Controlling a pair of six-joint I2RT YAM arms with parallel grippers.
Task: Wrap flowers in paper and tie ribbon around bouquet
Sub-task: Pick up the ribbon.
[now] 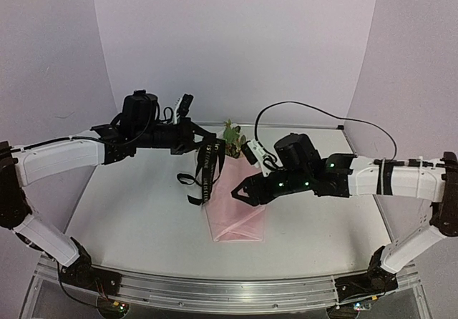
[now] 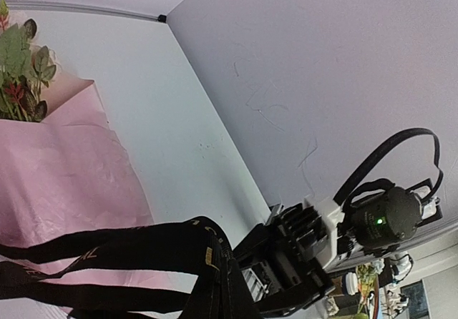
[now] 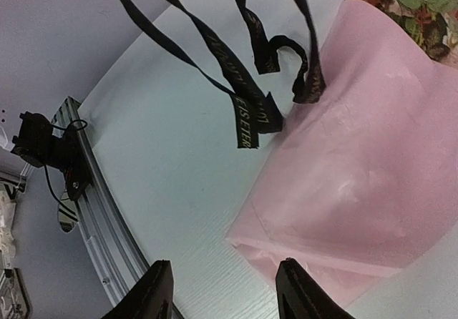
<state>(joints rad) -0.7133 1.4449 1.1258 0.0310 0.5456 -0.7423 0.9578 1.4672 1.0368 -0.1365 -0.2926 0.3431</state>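
Note:
The pink paper (image 1: 240, 222) lies folded around the flowers (image 1: 231, 134) in the middle of the table. Green leaves and rose heads show at its far end. In the top view my left gripper (image 1: 206, 144) is shut on the black ribbon (image 1: 205, 172), which hangs in loops and tails over the bundle's left edge. From the left wrist the ribbon (image 2: 129, 254) crosses in front of the paper (image 2: 64, 176), hiding my own fingers. My right gripper (image 3: 225, 294) stands open just above the paper's (image 3: 358, 176) near corner, with nothing between its fingers. Ribbon tails (image 3: 247, 111) dangle beyond it, flowers (image 3: 415, 1) at top right.
The metal rail (image 1: 229, 290) runs along the table's near edge, also seen at the left of the right wrist view. Grey walls enclose the back and sides. In the left wrist view, the right arm's wrist (image 2: 379, 219) sits close beside the hanging ribbon.

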